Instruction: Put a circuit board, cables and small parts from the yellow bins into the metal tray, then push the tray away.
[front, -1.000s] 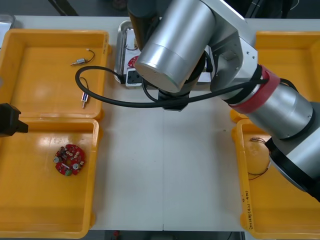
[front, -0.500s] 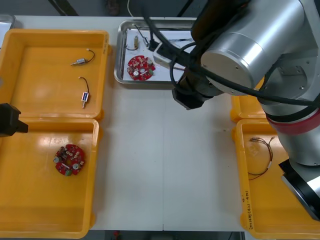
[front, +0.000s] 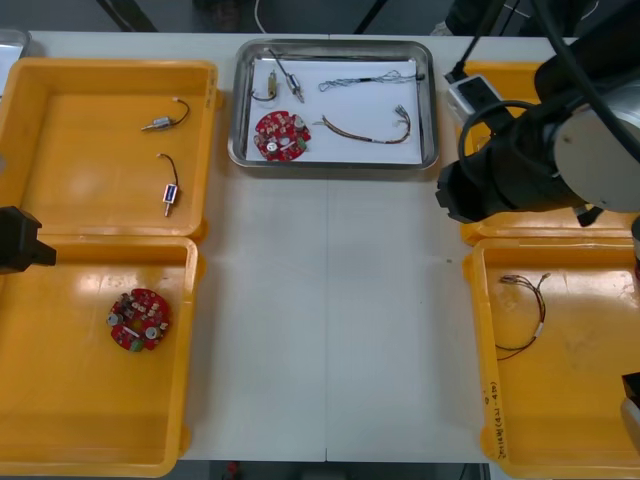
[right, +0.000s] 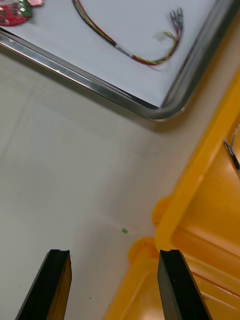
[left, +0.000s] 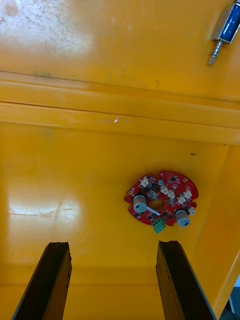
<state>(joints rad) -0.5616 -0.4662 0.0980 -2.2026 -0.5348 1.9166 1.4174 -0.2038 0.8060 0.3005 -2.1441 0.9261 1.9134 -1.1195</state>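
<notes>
Metal tray (front: 335, 164) sits far-centre, holding a circuit board (front: 281, 135) and cables (right: 131, 56). My right gripper (right: 112, 255) hangs spread and empty beside its near corner; left gripper (left: 112, 247) parked, spread, over a yellow bin (left: 75, 165).

The metal tray (front: 330, 163) has a polished, mirror-bright rim, and its inside is a flat, matt white like paper. The yellow bins (front: 60, 140) look like smooth moulded plastic with a soft gloss; in the left wrist view the bin floor catches pale glare and bears faint scuffs. The table (front: 330, 320) is light, smooth and matt. The right arm (front: 600, 150) wears a satin silver metal shell beside dull black casing. The left gripper (left: 112, 247) has fingers (left: 47, 280) of matt black. The circuit board (left: 161, 202) is glossy red, studded with shiny metal caps. A small metal part (left: 226, 25) has a gleaming blue body and a bright pin. The red and yellow cable (right: 125, 50) has a smooth plastic sheath.
</notes>
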